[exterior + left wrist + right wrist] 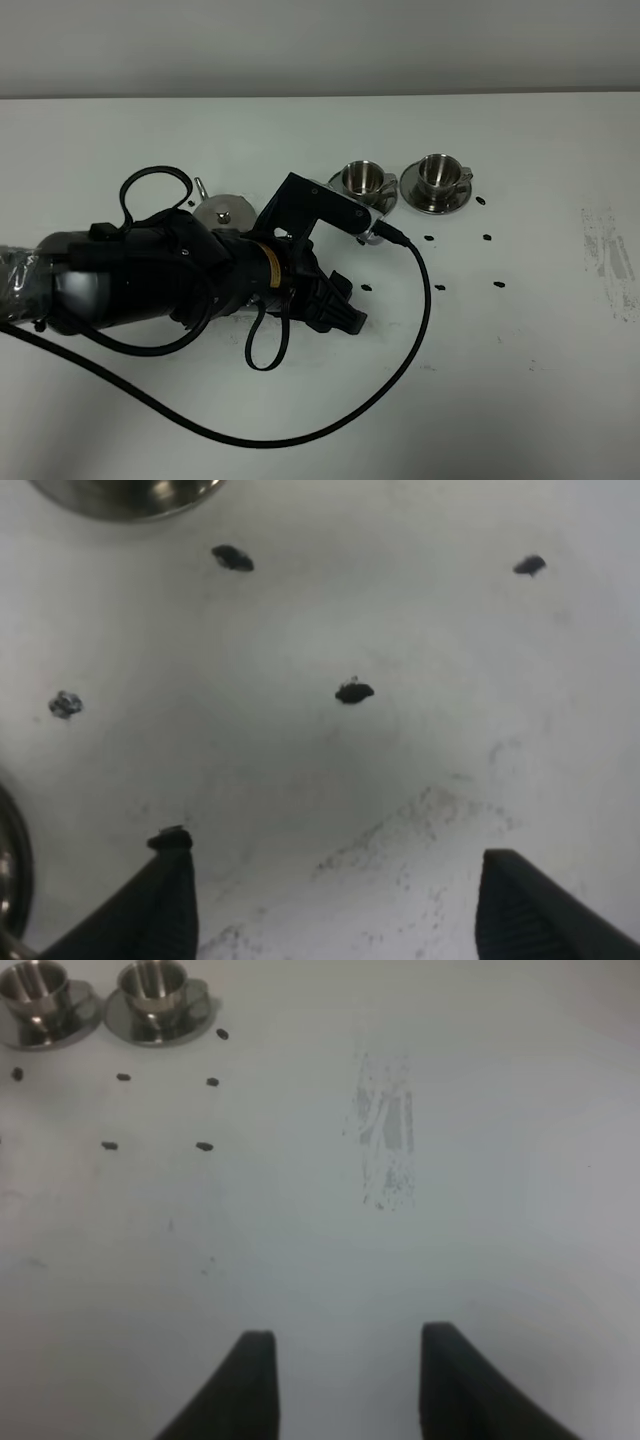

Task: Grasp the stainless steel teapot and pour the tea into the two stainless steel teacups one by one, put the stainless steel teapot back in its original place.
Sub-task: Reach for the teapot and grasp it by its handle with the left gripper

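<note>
We find no readable text, label, brand, number or sign in any view; the dark marks (487, 238) on the worktop (540, 400) are shapeless specks.

Mounted high, looking steeply down on the worktop (520, 380), teacups (437, 172) upper centre of frame. Left wrist: very close, facing down at dark marks (353, 692). Right wrist: farther, tilted forward, sharing the teacups (152, 982).

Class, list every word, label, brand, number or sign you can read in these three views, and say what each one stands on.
None: no view shows readable text.
The small black marks on the white table are plain blobs, not letters.
The teacups, the teapot and the black arm with its yellow ring carry no visible label.
</note>
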`<state>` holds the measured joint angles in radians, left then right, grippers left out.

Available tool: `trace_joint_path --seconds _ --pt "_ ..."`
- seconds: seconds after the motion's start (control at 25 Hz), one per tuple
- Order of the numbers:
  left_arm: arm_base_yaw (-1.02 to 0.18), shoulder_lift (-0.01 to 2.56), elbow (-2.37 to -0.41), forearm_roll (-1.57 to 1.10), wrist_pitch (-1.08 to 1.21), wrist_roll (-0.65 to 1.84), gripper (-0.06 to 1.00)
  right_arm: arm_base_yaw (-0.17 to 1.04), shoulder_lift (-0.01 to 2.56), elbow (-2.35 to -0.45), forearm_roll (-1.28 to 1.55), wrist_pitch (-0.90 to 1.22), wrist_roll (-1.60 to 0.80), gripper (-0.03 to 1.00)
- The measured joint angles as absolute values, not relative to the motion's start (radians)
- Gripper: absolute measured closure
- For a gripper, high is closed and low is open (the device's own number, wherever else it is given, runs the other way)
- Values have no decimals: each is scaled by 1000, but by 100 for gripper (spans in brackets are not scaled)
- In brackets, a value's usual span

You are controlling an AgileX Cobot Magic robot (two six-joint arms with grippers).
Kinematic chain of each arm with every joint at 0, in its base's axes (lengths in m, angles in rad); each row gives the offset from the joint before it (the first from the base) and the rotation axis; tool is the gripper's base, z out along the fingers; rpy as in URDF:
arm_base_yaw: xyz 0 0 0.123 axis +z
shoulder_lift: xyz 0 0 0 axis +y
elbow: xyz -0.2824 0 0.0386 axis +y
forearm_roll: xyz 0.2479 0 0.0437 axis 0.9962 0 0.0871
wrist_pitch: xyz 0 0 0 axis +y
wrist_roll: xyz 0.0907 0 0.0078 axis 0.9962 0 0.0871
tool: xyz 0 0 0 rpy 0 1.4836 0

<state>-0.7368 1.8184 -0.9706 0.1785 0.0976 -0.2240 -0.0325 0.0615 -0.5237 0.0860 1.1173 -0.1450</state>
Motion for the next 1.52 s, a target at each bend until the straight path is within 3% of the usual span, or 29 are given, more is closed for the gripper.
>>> trace_joint_path --seconds 1.52 --pt "-660 1819 -969 355 404 -324 37 -33 61 -524 86 1117 -146 64"
